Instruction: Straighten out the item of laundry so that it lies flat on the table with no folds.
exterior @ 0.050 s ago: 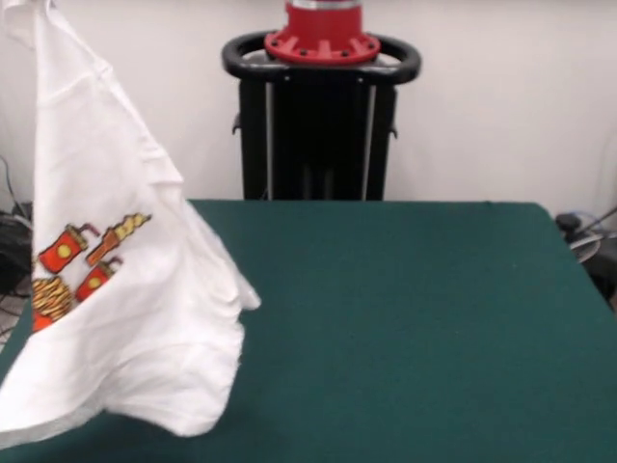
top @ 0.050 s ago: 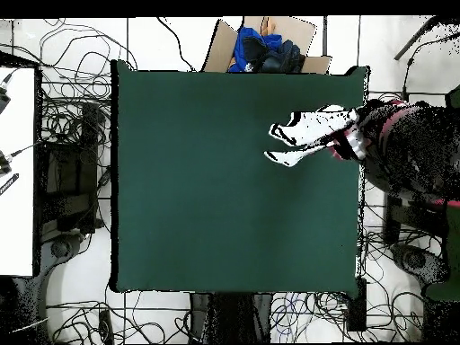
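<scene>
Item of laundry (exterior @ 0.050 s ago: pixel 125 318): white T-shirt, raised off the table (exterior @ 0.050 s ago: pixel 415 328), hanging in a broad draped cone from the top left corner of the front view down to the table's near left part. Upper end cut off by the picture's edge. Printed side partly showing at the left: red drink cups, yellow fries, a twisted yellow ice-cream cone. Rest of the cloth plain white, creased and curling, with one fold jutting out to the right at mid height. Lower hem loose and wavy just above or on the green top; contact not clear. From overhead, same item of laundry (top @ 0.050 s ago: pixel 310 135) seen as a narrow white bunch over the table (top @ 0.050 s ago: pixel 225 180) near its right edge, in the far half, reaching inward from the robot's dark arm with pinkish parts, beside that edge. Exact hold on the cloth not discernible. Gripper: outside the front view, but seen overhead, closed on the cloth. Pedestal (exterior @ 0.050 s ago: pixel 318 125): black frame with a red collar, behind the far side of the table in the front view. Cardboard box (top @ 0.050 s ago: pixel 265 49): beyond the far edge overhead, holding blue and dark cloth. Cables (top @ 0.050 s ago: pixel 81 117): tangled on the floor around the table.
</scene>
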Tool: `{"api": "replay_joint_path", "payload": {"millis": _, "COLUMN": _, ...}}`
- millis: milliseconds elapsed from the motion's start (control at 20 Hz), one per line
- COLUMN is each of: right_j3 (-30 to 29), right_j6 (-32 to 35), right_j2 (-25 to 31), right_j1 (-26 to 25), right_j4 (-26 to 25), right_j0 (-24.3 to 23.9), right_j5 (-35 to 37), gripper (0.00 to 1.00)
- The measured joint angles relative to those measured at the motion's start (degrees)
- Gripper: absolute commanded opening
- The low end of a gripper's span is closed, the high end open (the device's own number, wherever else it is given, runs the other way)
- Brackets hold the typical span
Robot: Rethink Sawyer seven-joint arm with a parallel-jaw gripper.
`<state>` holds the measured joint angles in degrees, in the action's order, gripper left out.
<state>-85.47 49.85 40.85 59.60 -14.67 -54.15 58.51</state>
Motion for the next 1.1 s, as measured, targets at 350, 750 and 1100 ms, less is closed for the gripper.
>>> {"api": "replay_joint_path", "payload": {"millis": 350, "right_j3": 2.3, "right_j6": 0.0, "right_j2": 1.2, "right_j1": -3.8, "right_j4": -2.1, "right_j0": 0.0, "right_j5": 0.0, "gripper": 0.0}}
{"api": "replay_joint_path", "payload": {"millis": 750, "right_j3": 3.2, "right_j6": 0.0, "right_j2": 1.6, "right_j1": -7.0, "right_j4": -4.8, "right_j0": 0.4, "right_j5": -0.3, "gripper": 0.0}}
{"api": "replay_joint_path", "payload": {"millis": 1100, "right_j3": 3.2, "right_j6": 0.0, "right_j2": 1.6, "right_j1": -9.5, "right_j4": -7.9, "right_j0": 1.8, "right_j5": -5.2, "gripper": 0.0}}
